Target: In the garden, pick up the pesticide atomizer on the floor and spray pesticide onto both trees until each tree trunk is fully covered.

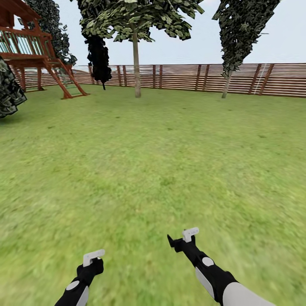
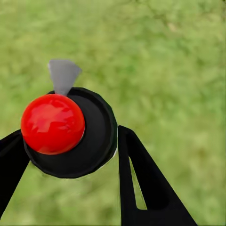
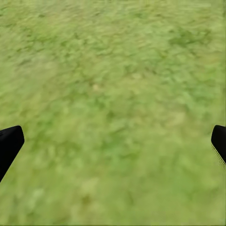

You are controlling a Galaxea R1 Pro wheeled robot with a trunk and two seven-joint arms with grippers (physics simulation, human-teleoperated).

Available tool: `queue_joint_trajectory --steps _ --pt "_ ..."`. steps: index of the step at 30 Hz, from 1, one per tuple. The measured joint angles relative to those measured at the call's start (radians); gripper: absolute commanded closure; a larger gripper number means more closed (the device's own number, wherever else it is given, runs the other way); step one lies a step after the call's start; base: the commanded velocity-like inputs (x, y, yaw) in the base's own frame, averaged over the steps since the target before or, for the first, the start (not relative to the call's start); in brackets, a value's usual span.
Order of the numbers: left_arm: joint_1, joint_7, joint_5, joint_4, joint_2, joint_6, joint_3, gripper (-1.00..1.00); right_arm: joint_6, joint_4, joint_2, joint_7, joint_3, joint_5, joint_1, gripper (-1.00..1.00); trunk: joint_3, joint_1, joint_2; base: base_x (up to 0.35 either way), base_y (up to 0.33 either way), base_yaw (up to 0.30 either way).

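Left gripper (image 2: pixel 70 141) closed on the pesticide atomizer (image 2: pixel 70 132) — round black body, glossy red dome on top, a small grey wedge jutting from its rim, seen from the left wrist between the black fingers (image 2: pixel 146 188). In the head view, low over the lawn (image 1: pixel 153 161) at the left, with a white patch showing on the gripper itself. Right gripper (image 1: pixel 180 240) spread wide, black fingertips (image 3: pixel 9 143) at the far edges of the wrist picture, bare grass between. Farther out — a pale-trunked tree (image 1: pixel 137 63) before the slatted brown fence (image 1: pixel 191 77), a second tree (image 1: pixel 238 42) to its right, a red wooden play tower (image 1: pixel 29 51) at the far left.
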Motion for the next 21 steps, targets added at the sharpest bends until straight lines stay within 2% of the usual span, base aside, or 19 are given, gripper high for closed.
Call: queue_joint_trajectory --steps 21 --pt "0.000 0.000 0.000 0.000 0.000 0.000 0.000 1.00 0.000 0.000 0.000 0.001 0.000 0.000 0.000 -1.00 0.000 0.000 0.000 0.340 0.000 0.000"
